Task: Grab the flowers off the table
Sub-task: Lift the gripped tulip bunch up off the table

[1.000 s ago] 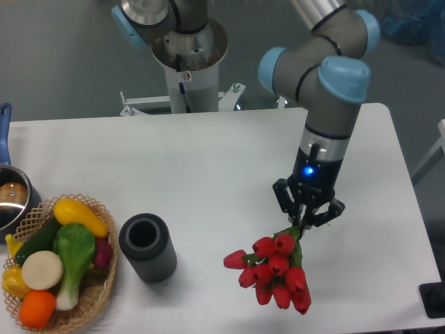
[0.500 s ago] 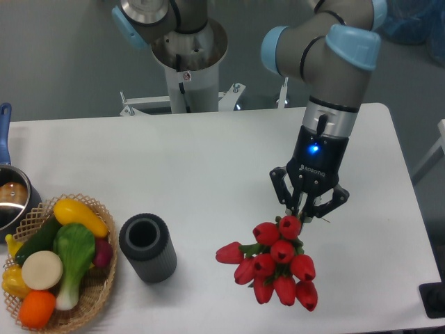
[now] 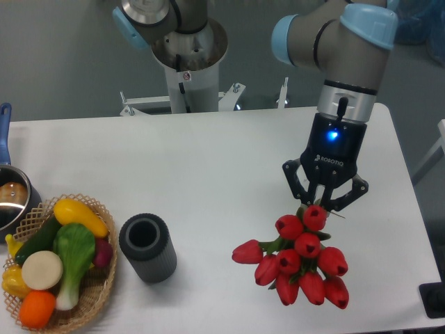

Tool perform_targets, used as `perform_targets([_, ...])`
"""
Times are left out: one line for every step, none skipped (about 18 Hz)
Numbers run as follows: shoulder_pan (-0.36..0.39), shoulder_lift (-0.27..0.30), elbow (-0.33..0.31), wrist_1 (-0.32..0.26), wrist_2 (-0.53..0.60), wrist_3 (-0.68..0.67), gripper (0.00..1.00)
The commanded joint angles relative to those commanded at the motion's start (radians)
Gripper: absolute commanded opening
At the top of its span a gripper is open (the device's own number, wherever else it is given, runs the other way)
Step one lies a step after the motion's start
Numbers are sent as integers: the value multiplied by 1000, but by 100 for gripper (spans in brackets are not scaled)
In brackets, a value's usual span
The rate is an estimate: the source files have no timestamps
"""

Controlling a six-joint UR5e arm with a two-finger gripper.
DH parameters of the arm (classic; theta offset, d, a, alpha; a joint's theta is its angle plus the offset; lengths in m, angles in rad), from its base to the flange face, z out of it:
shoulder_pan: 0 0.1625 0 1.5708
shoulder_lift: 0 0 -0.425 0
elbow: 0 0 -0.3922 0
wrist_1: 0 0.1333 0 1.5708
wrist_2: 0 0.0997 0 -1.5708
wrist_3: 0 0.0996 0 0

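1. The flowers (image 3: 300, 259), a bunch of red tulip buds on green stems, hang directly below the jaws, over the right front part of the worktop (image 3: 208, 174); the buds fan out downward and to the left, one bud sticking out sideways at the left.
2. The gripper (image 3: 324, 204) points down and its jaws are clenched on the top of the stems, just above the uppermost buds.
3. The stem ends are hidden inside the jaws, so where exactly the fingers press cannot be made out.
4. Whether the lowest buds touch the worktop or hang clear of it cannot be told from this view.
5. The arm (image 3: 344, 83) rises from the gripper to blue-capped joints at the top edge, where it is cut off; a blue light glows on the wrist.
6. A dark ribbed cylinder (image 3: 147, 246) with an open top stands upright on the worktop, well apart to the left of the flowers.
7. Further left, a wicker basket (image 3: 97, 292) holds toy vegetables and is cut off by the bottom edge.
8. A pot (image 3: 10, 198) with a blue handle is cut off at the left edge, just beside the basket.
9. The robot's base (image 3: 188, 59) stands behind the far edge of the worktop.
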Motion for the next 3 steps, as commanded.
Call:
perform_targets([0,0,5,0,-3,0,18])
perform_targets([0,0,5,0,-3,-2,18])
perform_targets([0,0,5,0,-3,-2,18])
